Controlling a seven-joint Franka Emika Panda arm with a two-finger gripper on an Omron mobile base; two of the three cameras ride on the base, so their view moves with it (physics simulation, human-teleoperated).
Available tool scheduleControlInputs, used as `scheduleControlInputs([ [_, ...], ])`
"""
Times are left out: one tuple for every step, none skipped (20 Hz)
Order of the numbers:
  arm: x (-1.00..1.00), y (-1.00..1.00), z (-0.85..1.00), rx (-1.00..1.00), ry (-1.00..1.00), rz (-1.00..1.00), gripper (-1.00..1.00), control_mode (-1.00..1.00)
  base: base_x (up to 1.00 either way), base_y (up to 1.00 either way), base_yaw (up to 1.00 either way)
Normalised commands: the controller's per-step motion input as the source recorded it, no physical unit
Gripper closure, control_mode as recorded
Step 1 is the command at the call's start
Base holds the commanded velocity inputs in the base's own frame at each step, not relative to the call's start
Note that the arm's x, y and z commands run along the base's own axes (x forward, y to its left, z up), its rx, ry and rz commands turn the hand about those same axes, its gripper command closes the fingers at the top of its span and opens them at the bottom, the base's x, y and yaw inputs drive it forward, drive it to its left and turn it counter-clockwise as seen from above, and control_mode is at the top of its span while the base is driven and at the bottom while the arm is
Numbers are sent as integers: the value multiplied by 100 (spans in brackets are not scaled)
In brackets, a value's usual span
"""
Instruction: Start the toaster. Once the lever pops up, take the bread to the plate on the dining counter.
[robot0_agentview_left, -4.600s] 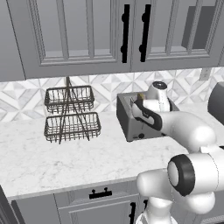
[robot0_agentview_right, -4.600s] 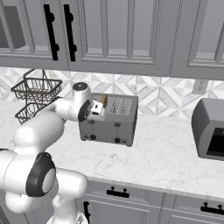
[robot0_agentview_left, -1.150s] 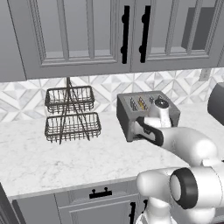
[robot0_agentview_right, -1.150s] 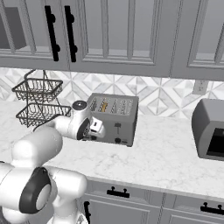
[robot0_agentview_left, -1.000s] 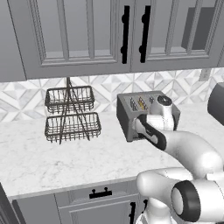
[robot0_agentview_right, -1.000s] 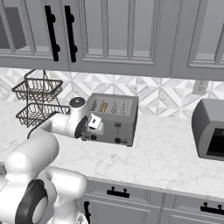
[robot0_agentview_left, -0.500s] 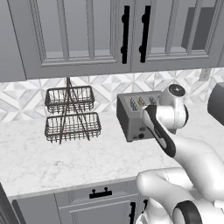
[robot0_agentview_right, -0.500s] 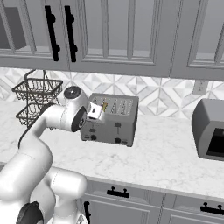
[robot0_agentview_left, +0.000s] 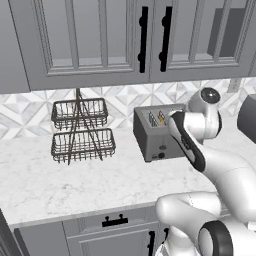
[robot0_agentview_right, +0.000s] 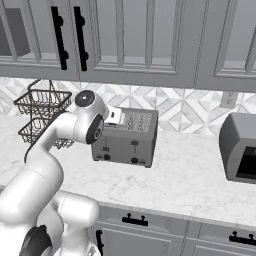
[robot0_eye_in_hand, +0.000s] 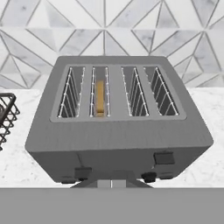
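Observation:
The grey toaster (robot0_agentview_left: 156, 136) (robot0_agentview_right: 126, 137) (robot0_eye_in_hand: 116, 138) stands on the kitchen counter against the tiled wall. The bread (robot0_eye_in_hand: 100, 98) sits low in the second slot from the left, and its tan edge (robot0_agentview_left: 161, 118) shows from above. On the toaster's front, the left lever (robot0_eye_in_hand: 83, 172) sits lower than the right one (robot0_eye_in_hand: 162, 158). My gripper (robot0_agentview_right: 116, 119) (robot0_eye_in_hand: 111, 183) is shut and holds nothing. It hovers just above and in front of the toaster's top front edge, looking down into the slots. The plate and the dining counter are out of view.
A two-tier black wire basket (robot0_agentview_left: 80, 131) (robot0_agentview_right: 41, 117) stands left of the toaster. A dark boxy appliance (robot0_agentview_right: 241, 147) sits at the right end of the marble counter (robot0_agentview_left: 60, 180). Grey wall cabinets (robot0_agentview_right: 130, 40) with black handles hang overhead.
My hand has risen from low on the toaster's front face, at the lever, to just above its top front edge. It has stayed shut. The toaster has not moved.

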Motion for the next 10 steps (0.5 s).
scheduleControlInputs([
  [19,4,10,-11,-8,4,100,-100,0,0,0],
  [14,20,0,-11,-9,4,100,-100,0,0,0],
  [10,31,0,-9,-9,3,-100,-100,0,0,0],
  [16,19,0,-8,-9,3,-100,-100,0,0,0],
  [24,6,0,-7,-8,3,-100,-100,0,0,0],
  [34,0,1,-6,-4,3,-100,-100,0,0,0],
  [34,0,0,-3,-1,2,-100,-100,0,0,0],
  [26,7,0,-2,-2,2,-100,-100,0,0,0],
  [23,15,0,0,-2,2,-100,-100,0,0,0],
  [20,23,0,0,-5,2,-100,-100,0,0,0],
])
